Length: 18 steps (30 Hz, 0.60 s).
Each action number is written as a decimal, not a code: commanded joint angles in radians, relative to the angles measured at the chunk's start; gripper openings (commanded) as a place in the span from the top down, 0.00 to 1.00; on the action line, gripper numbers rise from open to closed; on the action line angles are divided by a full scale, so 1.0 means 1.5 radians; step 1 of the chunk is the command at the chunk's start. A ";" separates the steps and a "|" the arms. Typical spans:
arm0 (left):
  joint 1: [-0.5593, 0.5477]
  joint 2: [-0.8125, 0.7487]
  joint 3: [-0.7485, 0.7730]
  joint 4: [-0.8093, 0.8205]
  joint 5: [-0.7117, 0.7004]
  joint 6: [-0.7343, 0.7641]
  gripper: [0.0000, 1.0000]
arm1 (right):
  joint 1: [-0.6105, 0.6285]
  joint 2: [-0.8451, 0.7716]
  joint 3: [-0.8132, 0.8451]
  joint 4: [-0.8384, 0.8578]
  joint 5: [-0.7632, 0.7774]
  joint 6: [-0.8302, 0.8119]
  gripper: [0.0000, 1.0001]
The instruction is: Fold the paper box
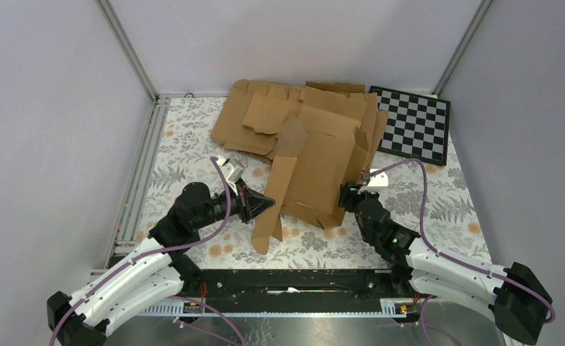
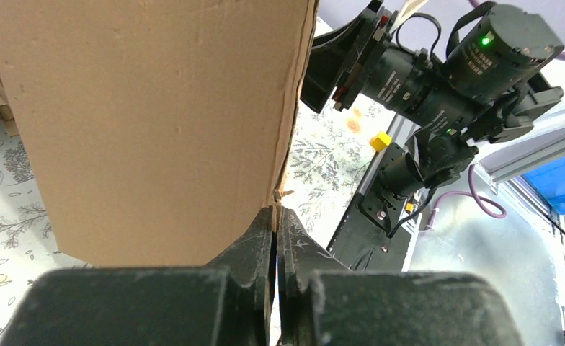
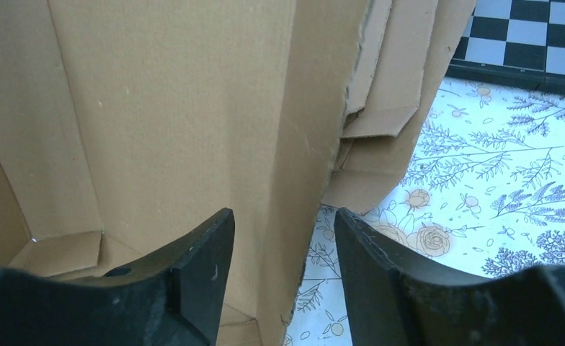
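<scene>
The paper box (image 1: 316,169) is a brown creased sheet lying mid-table, with its long left flap (image 1: 278,189) raised. My left gripper (image 1: 270,204) is shut on that flap's edge. In the left wrist view the flap (image 2: 157,122) fills the left half, and the closed gripper (image 2: 276,214) pinches its lower corner. My right gripper (image 1: 348,196) is at the box's right side, open. In the right wrist view the box's upright right wall (image 3: 294,130) stands between the spread gripper (image 3: 282,216) without either finger pressing it. The box's inner floor (image 3: 157,108) lies to the left.
A pile of flat brown blanks (image 1: 265,115) lies behind the box and shows again in the right wrist view as blanks (image 3: 380,94). A checkerboard (image 1: 413,124) sits at the back right. The floral tablecloth (image 1: 186,144) covers the table. A black rail (image 1: 287,281) runs along the near edge.
</scene>
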<state>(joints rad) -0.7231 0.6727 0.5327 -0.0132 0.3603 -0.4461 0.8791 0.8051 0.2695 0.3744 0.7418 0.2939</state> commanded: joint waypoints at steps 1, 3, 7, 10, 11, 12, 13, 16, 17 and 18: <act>0.000 -0.011 0.006 -0.071 -0.038 0.017 1.00 | -0.002 0.010 0.086 -0.087 0.002 0.019 0.36; -0.001 -0.014 0.005 -0.071 -0.039 0.016 1.00 | -0.015 0.016 0.119 -0.119 -0.011 0.033 0.29; -0.002 -0.010 0.006 -0.078 -0.041 0.017 1.00 | -0.140 0.035 0.181 -0.198 -0.176 0.089 0.20; -0.004 -0.010 0.008 -0.082 -0.045 0.021 1.00 | -0.240 0.043 0.207 -0.216 -0.298 0.102 0.18; -0.004 -0.011 0.008 -0.082 -0.046 0.021 1.00 | -0.258 0.046 0.215 -0.218 -0.317 0.099 0.18; -0.005 -0.011 0.008 -0.083 -0.047 0.022 1.00 | -0.270 0.051 0.222 -0.221 -0.333 0.095 0.20; -0.005 -0.011 0.008 -0.082 -0.049 0.022 1.00 | -0.280 0.061 0.233 -0.224 -0.346 0.093 0.27; -0.007 -0.010 0.007 -0.082 -0.048 0.022 1.00 | -0.299 0.094 0.263 -0.228 -0.389 0.092 0.49; -0.008 -0.009 0.008 -0.083 -0.047 0.023 1.00 | -0.300 0.103 0.270 -0.228 -0.396 0.092 0.49; -0.008 -0.009 0.009 -0.085 -0.048 0.024 1.00 | -0.299 0.111 0.281 -0.228 -0.399 0.091 0.49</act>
<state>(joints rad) -0.7303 0.6487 0.5327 -0.0517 0.3252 -0.4232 0.4423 0.9306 0.6094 0.0528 0.2699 0.4244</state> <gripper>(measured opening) 0.032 0.520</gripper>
